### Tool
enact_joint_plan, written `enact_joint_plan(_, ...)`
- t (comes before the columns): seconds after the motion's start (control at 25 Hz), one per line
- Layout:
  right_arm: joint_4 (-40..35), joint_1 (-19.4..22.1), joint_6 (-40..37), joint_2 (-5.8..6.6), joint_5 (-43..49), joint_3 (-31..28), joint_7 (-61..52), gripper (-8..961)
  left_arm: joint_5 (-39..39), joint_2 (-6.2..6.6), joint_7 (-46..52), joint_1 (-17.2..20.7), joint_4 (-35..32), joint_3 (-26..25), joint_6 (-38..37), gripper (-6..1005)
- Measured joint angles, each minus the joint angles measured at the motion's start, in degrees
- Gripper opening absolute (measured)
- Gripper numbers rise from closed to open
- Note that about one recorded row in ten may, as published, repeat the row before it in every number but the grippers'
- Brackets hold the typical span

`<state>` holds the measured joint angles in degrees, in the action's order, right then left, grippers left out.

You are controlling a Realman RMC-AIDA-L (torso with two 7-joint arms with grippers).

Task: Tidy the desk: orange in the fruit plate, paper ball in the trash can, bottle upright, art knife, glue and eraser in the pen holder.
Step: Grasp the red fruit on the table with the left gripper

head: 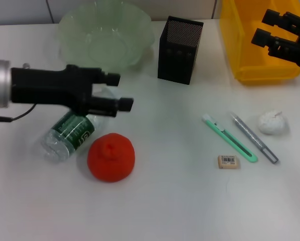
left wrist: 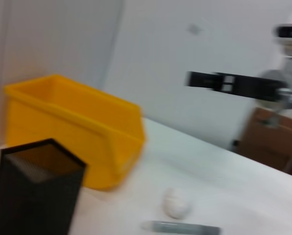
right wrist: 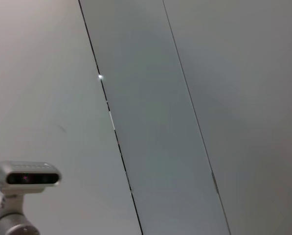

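Clear plastic bottle (head: 68,135) with green label lies toppled near the bench's left edge, beside the round orange (head: 111,156). Left end effector (head: 120,91) hovers above it, fingers apart. Right end effector (head: 263,27), fingers apart, hangs over the yellow bin (head: 250,60).

A lab or test room is being shown: a plain white table (head: 180,211) is being backed by bare grey wall panels (right wrist: 194,98), a second camera-headed robot (right wrist: 26,178) is being seen standing by the wall, and cardboard boxes (left wrist: 273,142) are being kept behind the table.

black mesh pen holder (head: 180,49) — metal, clear plastic bottle (head: 69,135)
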<state>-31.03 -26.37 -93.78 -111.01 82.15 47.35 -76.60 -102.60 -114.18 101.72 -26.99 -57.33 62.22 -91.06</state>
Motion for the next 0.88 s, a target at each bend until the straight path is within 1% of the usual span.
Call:
enact_joint_plan(0.08, 0.0, -0.1, 0.0, 0.01, 0.0, 0.1, 0.1, 840, 0.0, 0.26, -1.3, 0.9, -0.2, -2.3, -4.2, 734)
enact_joint_plan(0.12, 0.0, -0.2, 0.0, 0.01, 0.0, 0.1, 0.1, 839, 0.0, 0.33, -2.9, 1.8, 0.5, -4.4, -6.2, 732)
enact_joint_plan(0.2, 0.0, -0.2, 0.0, 0.01, 0.0, 0.1, 0.1, 839, 0.0, 0.24, -3.8, 2.4, 1.2, -5.1, -6.7, 729)
enact_joint_plan(0.28, 0.0, -0.2, 0.0, -0.03, 0.0, 0.2, 0.1, 839, 0.0, -0.36, -6.2, 3.6, 2.4, -5.6, -6.7, 726)
enact_joint_plan(0.32, 0.0, -0.2, 0.0, -0.10, 0.0, 0.2, 0.1, 839, 0.0, -1.62, -9.9, 5.1, 4.2, -5.7, -6.0, 725)
enact_joint_plan(0.36, 0.0, -0.2, 0.0, -0.10, 0.0, 0.2, 0.1, 839, 0.0, -1.62, -9.9, 5.1, 4.2, -5.7, -6.0, 723)
enact_joint_plan(0.52, 0.0, -0.3, -0.4, -0.15, 0.0, 0.2, 0.1, 839, -0.2, -3.56, -15.9, 7.0, 7.6, -5.2, -3.4, 717)
enact_joint_plan(0.6, 0.0, -0.3, -0.4, -0.18, 0.0, 0.2, 0.1, 839, -1.2, -3.95, -16.9, 7.3, 8.7, -4.9, -2.2, 714)
enact_joint_plan(0.88, 0.0, -0.5, -1.3, -0.34, 0.0, 0.3, -0.1, 839, -6.5, -4.20, -16.3, 6.2, 10.3, -4.3, 0.6, 703)
